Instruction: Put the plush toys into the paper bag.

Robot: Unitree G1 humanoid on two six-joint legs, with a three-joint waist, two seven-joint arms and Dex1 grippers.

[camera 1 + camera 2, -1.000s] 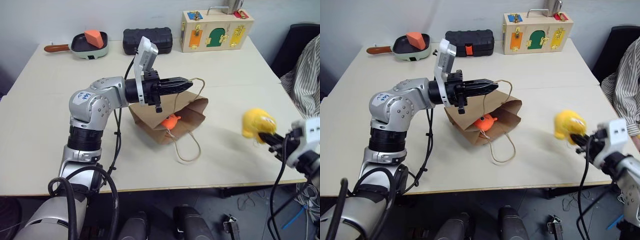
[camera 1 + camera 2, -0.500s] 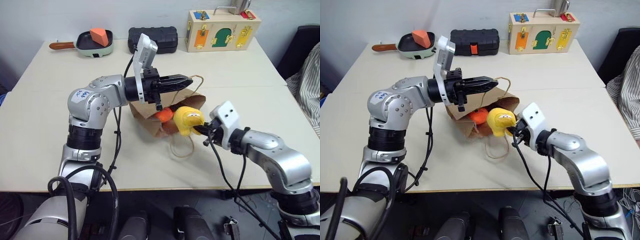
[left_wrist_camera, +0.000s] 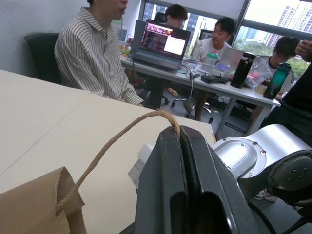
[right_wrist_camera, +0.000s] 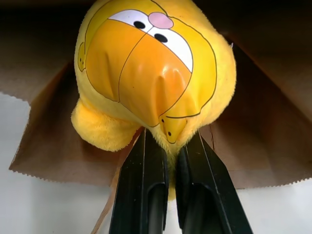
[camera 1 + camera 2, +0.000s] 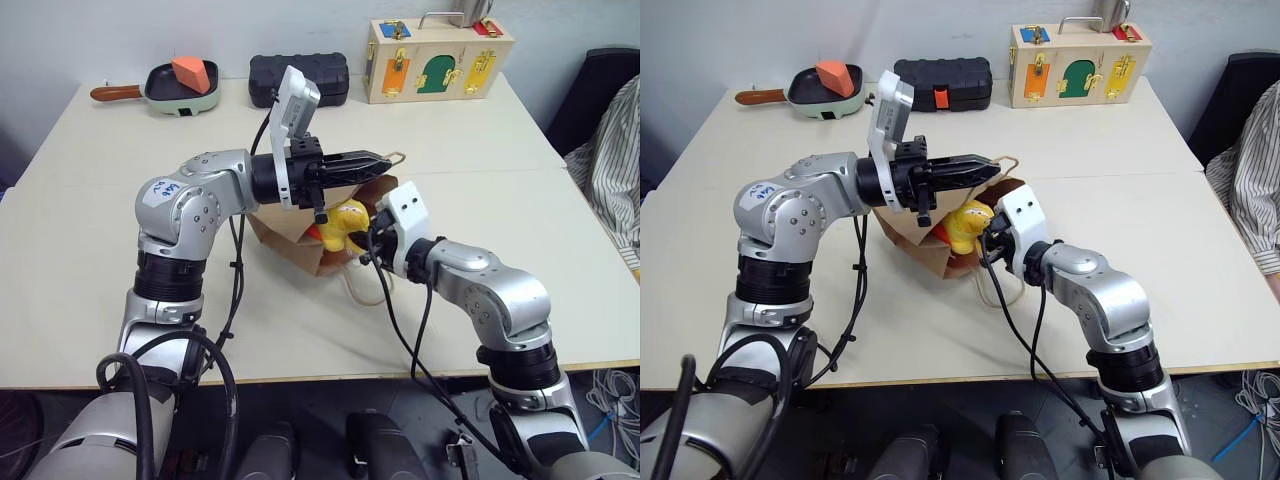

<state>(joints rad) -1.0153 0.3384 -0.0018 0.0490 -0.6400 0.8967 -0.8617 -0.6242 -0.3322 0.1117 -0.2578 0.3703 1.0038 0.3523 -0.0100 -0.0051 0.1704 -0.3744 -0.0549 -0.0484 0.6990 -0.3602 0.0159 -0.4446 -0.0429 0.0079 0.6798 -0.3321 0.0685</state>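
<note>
Right gripper [image 5: 371, 238] pinching yellow plush toy [image 5: 345, 222] over beige table [image 5: 90, 250], office behind.

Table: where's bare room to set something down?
Free: the table's near-left stretch, and the right side between the paper bag and the person's striped sleeve. Crowded: the back edge with pan, black case and wooden lock box.

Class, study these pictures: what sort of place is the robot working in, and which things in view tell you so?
Probably an office used as a robotics lab: people sit at a desk with a laptop, and the robot's table holds practice props like a latch board.
</note>
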